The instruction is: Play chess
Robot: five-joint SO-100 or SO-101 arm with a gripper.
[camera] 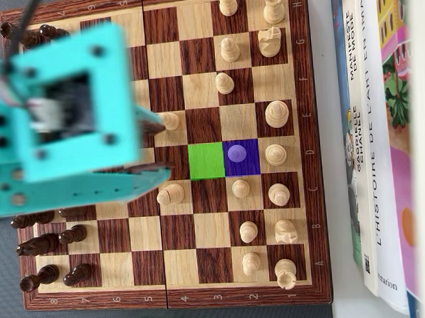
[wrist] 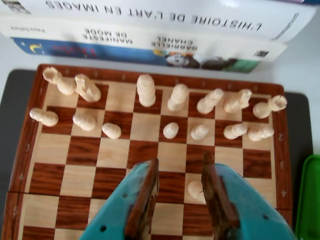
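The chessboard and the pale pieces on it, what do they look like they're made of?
The chessboard looks like wood: grain shows in its light and dark squares, and the reddish-brown border has a slight sheen, so it is probably varnished or veneered. The pale pieces look like turned light wood, cream and slightly glossy, though moulded plastic cannot be ruled out.

The arm (camera: 60, 110) is teal moulded plastic, blocky and square-edged, with small round screw holes at the corners of its frame. A grey motor sits inside that frame, and a thin black cable (camera: 22, 30) runs from it. The two fingers (wrist: 145, 200) are teal shells lined with worn brown pads.
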